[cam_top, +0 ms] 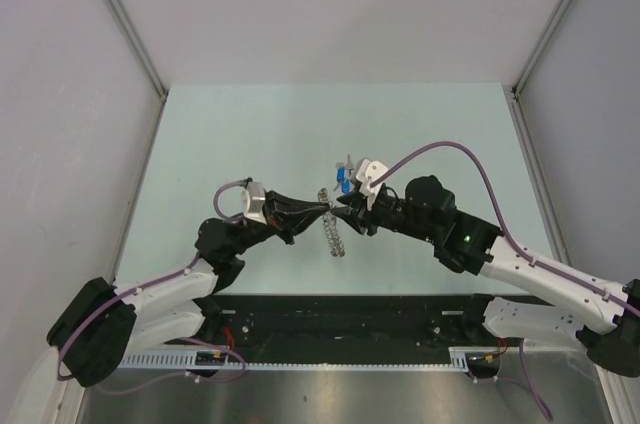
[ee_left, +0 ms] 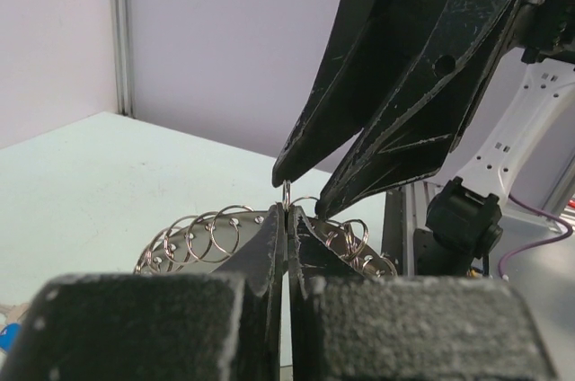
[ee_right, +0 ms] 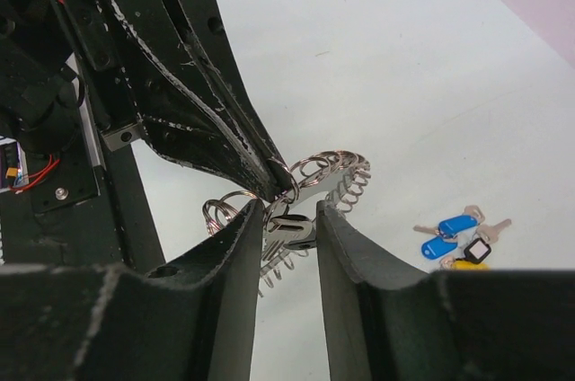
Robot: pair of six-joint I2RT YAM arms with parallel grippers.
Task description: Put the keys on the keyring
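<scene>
left gripper (ee_left: pixel 286 217) pinched shut on the keyring (ee_left: pixel 193 239); right gripper (ee_right: pixel 289 209) jaws flank a silver piece (ee_right: pixel 292 230), grip unclear

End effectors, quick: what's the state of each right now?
Left end effector: closed, pinching a loop of the keyring.
Right end effector: jaws apart around a small silvery metal piece; whether it grips it cannot be told.

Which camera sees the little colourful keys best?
The right wrist view: the small metal keys with blue, yellow and black plastic heads lie plainly on the table. The top view shows them tiny. The left wrist view shows at most a blue speck.
</scene>
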